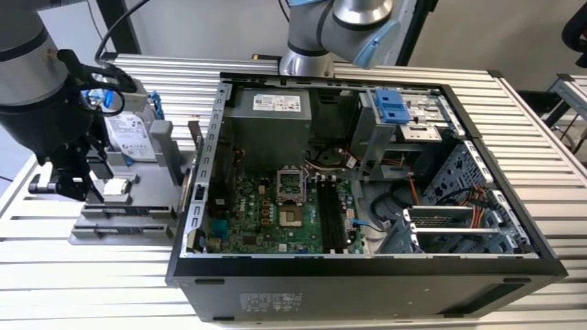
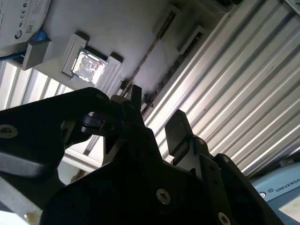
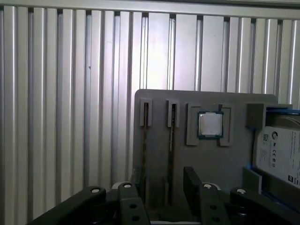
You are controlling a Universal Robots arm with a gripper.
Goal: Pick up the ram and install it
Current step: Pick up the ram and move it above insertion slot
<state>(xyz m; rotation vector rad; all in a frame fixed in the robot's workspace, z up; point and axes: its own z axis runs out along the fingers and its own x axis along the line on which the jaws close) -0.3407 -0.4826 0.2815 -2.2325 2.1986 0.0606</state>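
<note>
The ram [image 3: 172, 133] stands on edge in a narrow slot of the grey holder [image 3: 234, 164], just beside the square processor chip [image 3: 210, 124] in its own pocket. A second narrow slot [image 3: 145, 136] runs alongside it; I cannot tell what that one holds. In the second wrist view the ram [image 2: 147, 58] shows as a thin dark strip, untouched.

The holder [image 1: 119, 230] sits on the ribbed metal bench [image 1: 92, 289], near the bench's edge at the exterior view's left, against the open computer case [image 1: 367, 275]. A hard drive [image 1: 128, 134] leans at the holder's far end. The motherboard's long black slots [image 1: 330, 216] lie bare inside the case.

The hand [image 1: 66, 184] hangs over the holder. In both wrist views its two black fingers [image 3: 192, 185] stand parted with nothing between them, and the hand [image 2: 157, 105] is clear of the ram.
</note>
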